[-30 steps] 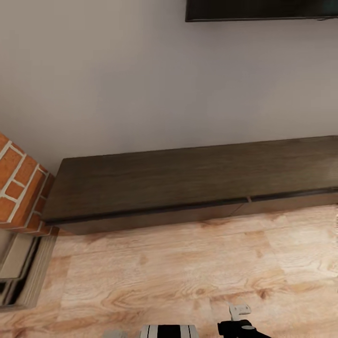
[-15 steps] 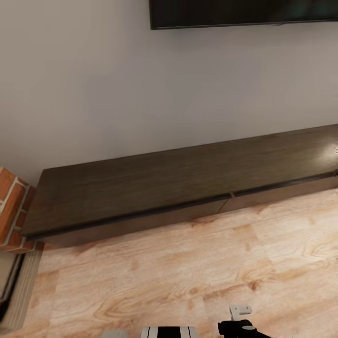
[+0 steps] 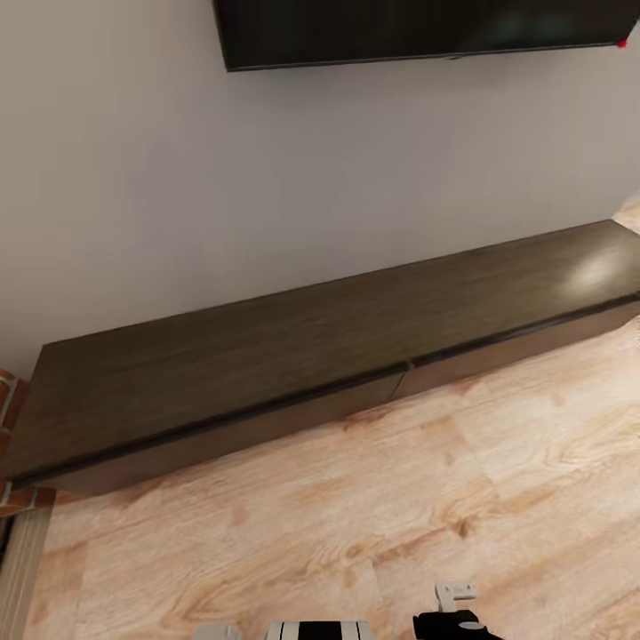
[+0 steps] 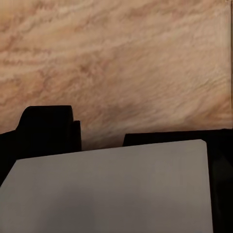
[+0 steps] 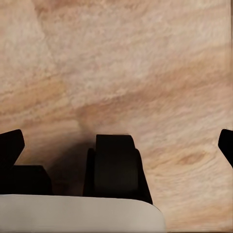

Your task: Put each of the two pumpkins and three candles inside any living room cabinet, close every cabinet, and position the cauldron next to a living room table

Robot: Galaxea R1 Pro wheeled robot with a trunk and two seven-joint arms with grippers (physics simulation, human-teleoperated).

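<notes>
Cabinet (image 3: 293,356): I see both drawers shut, nothing loaded in sight; stowing and cauldron placement apparently remain. Tool states: cannot tell.

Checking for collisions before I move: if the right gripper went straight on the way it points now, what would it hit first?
Most likely the wooden floor. The right wrist view looks along the right gripper at bare floorboards, with nothing between them. How far off the floor lies can't be judged.
</notes>
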